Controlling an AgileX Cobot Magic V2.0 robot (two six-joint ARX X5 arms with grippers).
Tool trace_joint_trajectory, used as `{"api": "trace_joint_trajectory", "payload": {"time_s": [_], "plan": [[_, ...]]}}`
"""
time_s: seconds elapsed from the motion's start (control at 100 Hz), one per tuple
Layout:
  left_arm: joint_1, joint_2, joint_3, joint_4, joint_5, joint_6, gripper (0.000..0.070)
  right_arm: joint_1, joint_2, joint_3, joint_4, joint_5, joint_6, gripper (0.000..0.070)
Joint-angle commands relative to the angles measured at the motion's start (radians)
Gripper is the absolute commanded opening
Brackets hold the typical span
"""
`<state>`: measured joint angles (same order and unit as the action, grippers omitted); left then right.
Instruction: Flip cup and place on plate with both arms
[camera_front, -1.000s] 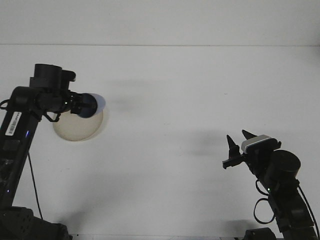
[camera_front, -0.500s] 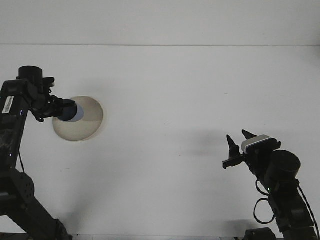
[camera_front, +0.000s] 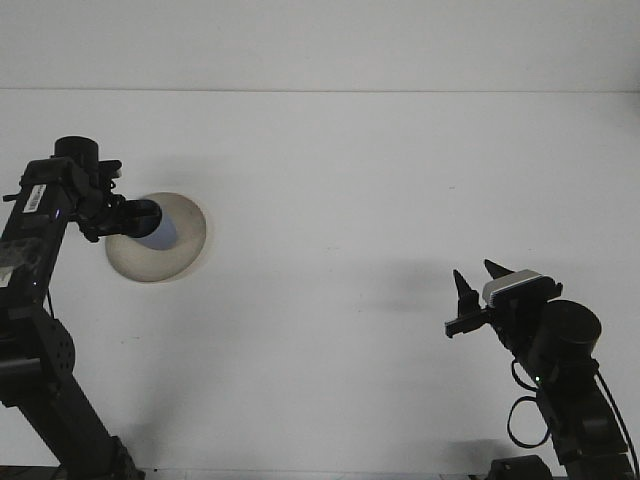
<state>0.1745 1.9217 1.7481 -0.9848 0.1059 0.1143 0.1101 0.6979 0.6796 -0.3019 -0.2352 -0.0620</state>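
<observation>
Over plate (camera_front: 160, 262): left gripper (camera_front: 140, 218) with cup (camera_front: 160, 229) | right gripper (camera_front: 478, 281) well apart

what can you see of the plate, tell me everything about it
The plate is round, shallow and pale beige, with a matte look. It lies flat on the white table, left of centre. The left gripper holds a pale blue cup over its upper left part, hiding that rim. Whether the cup touches it cannot be told.

cup (camera_front: 160, 231): pale blue | plate (camera_front: 170, 255): cream-beige | bench (camera_front: 340, 200): plain white | arms: black
</observation>
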Motion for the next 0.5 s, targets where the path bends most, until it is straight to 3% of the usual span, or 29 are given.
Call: {"api": "trace_joint_trajectory", "payload": {"time_s": [0.0,0.35,0.49], "plan": [[0.003,0.021,0.048,-0.003,0.000,0.008,0.0451,0.001,0.004,0.006,0.010,-0.003,0.011,0.0358],[0.003,-0.158,0.246,-0.060,0.000,-0.022,0.0459,0.001,0.005,0.006,0.013,0.019,0.010,0.0358],[0.004,-0.294,0.246,-0.075,0.043,-0.038,0.0457,-0.003,0.005,0.006,0.019,0.047,0.013,0.0357]]}}
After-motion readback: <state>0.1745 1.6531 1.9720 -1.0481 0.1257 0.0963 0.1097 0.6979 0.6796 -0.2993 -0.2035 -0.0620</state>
